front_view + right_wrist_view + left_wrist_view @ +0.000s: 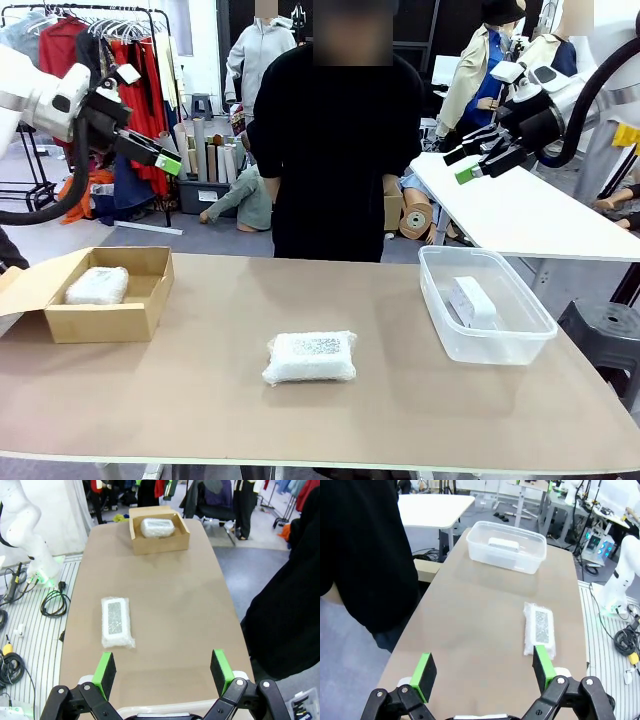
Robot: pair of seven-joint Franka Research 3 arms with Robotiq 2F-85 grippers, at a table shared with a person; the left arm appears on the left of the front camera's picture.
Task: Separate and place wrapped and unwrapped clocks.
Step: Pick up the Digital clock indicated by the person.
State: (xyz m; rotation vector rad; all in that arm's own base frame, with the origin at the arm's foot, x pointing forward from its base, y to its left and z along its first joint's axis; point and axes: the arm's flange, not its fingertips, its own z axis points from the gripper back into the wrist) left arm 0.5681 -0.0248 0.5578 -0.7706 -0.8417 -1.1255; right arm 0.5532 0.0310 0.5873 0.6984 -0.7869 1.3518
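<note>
Front view: wrapped clock (310,358), ctr of table (180,400).

A robotics lab with a clothing corner: clothes rack (125,60), loose floor cables (52,602), spare white worktable (520,215).

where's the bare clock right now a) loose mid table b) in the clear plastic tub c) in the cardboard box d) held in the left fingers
b: the smooth white clock lies inside the clear tub; one wrapped bundle sits in the cardboard box, and a second bundle lies on the open table.
</note>
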